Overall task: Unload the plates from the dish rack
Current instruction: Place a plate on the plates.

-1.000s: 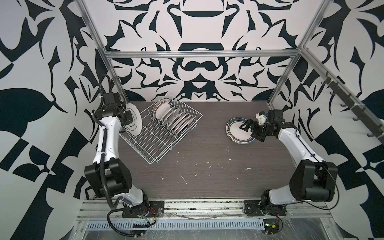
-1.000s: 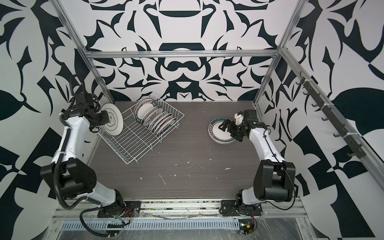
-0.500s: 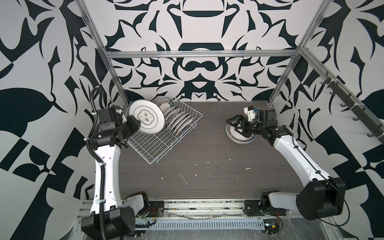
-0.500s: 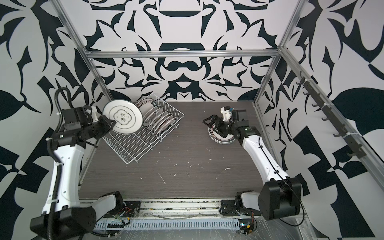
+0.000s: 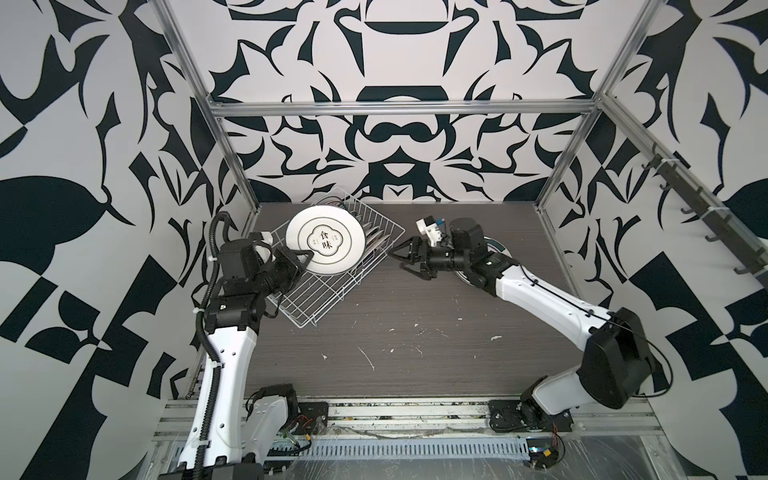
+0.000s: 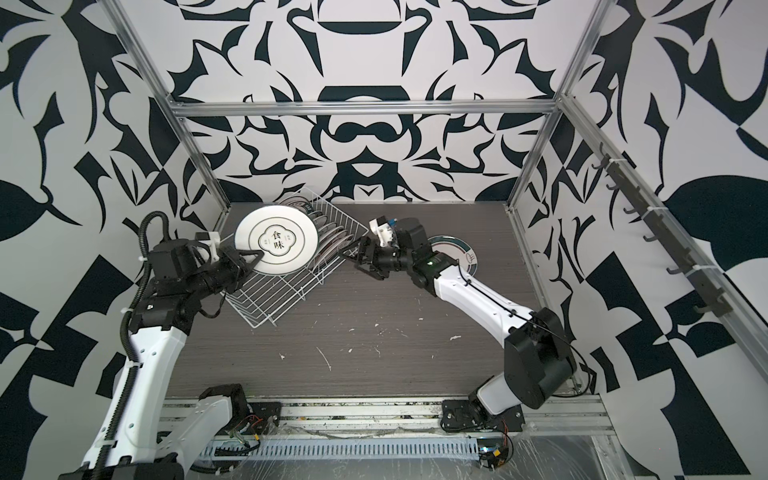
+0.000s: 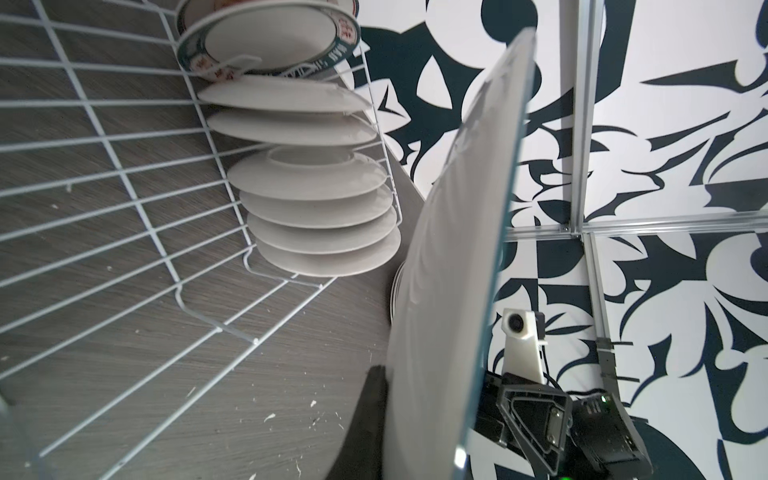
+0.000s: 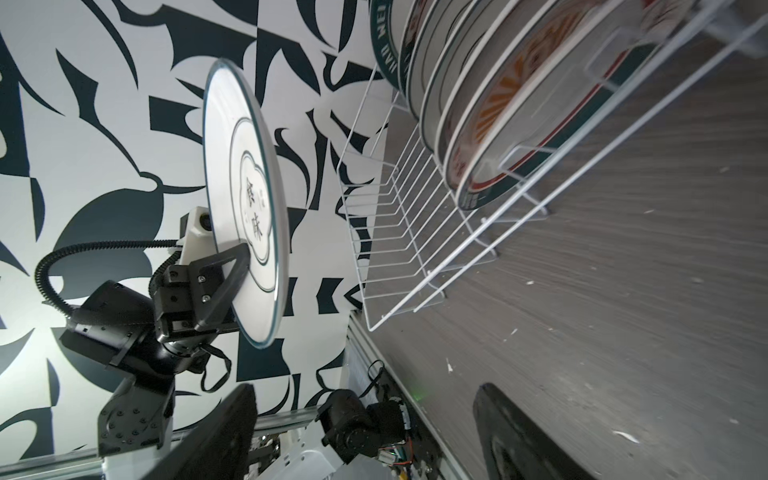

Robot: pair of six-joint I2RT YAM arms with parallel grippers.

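My left gripper point(image 5: 306, 256) point(image 6: 254, 257) is shut on the rim of a white plate point(image 5: 325, 241) point(image 6: 276, 241) printed with Chinese characters, held in the air over the dish rack point(image 5: 320, 299) point(image 6: 270, 301). Several more plates point(image 5: 376, 239) point(image 7: 316, 208) point(image 8: 498, 104) stand on edge in the rack's far end. My right gripper point(image 5: 397, 259) point(image 6: 350, 259) point(image 8: 365, 436) is open and empty, level with the rack's right corner, a short way right of the held plate point(image 8: 249, 187). In the left wrist view the held plate point(image 7: 449, 291) shows edge-on beside one dark finger point(image 7: 370, 415).
A stack of teal-rimmed plates point(image 5: 500, 249) point(image 6: 461, 249) lies flat on the dark wood table point(image 5: 415, 353) behind my right wrist. The rack sits askew at the back left, close to the metal frame post point(image 5: 232, 166). White flecks dot the tabletop.
My left arm has lifted the plate from the rack's left side and turned it face up over the rack. My right gripper left the stack and moved left toward the rack, its jaws narrowing slightly.
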